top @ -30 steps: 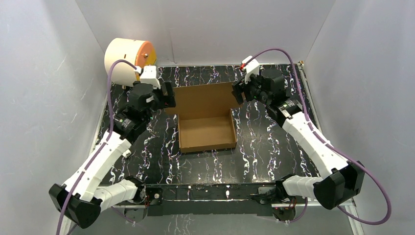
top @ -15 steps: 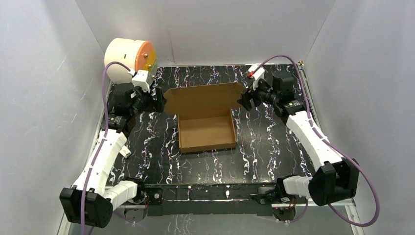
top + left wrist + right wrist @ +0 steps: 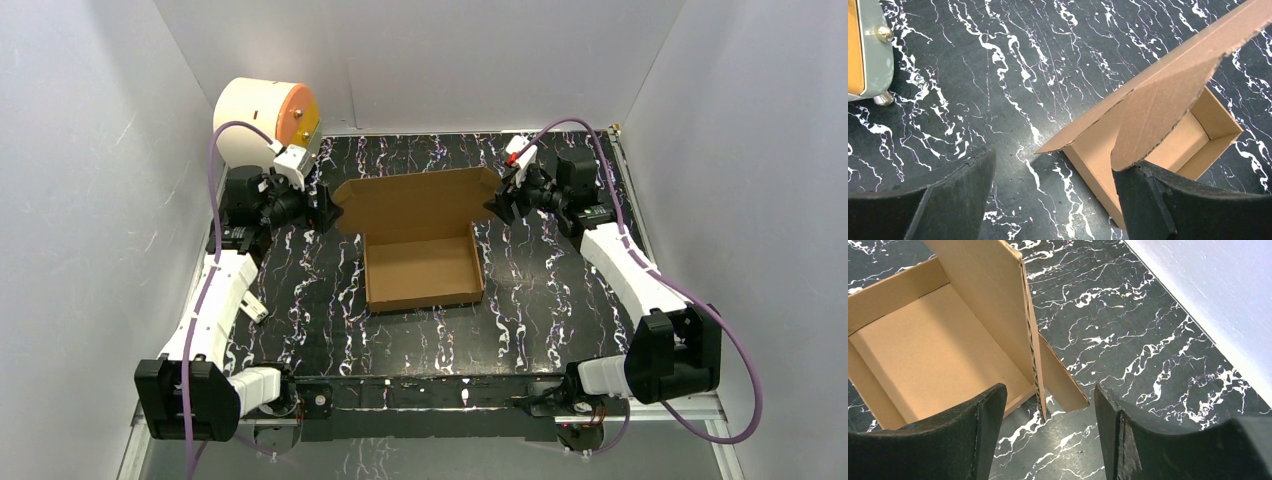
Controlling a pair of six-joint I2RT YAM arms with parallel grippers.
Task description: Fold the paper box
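Jaws spread, the left gripper (image 3: 323,205) and right gripper (image 3: 497,207) flank the raised lid (image 3: 415,203) of the paper box (image 3: 422,272) — the right one straddling a side flap (image 3: 990,295), not pinching it.

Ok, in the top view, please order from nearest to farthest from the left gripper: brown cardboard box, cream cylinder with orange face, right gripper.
1. Brown cardboard box, immediately to its right.
2. Cream cylinder with orange face, behind it, far-left corner.
3. Right gripper, across the box.
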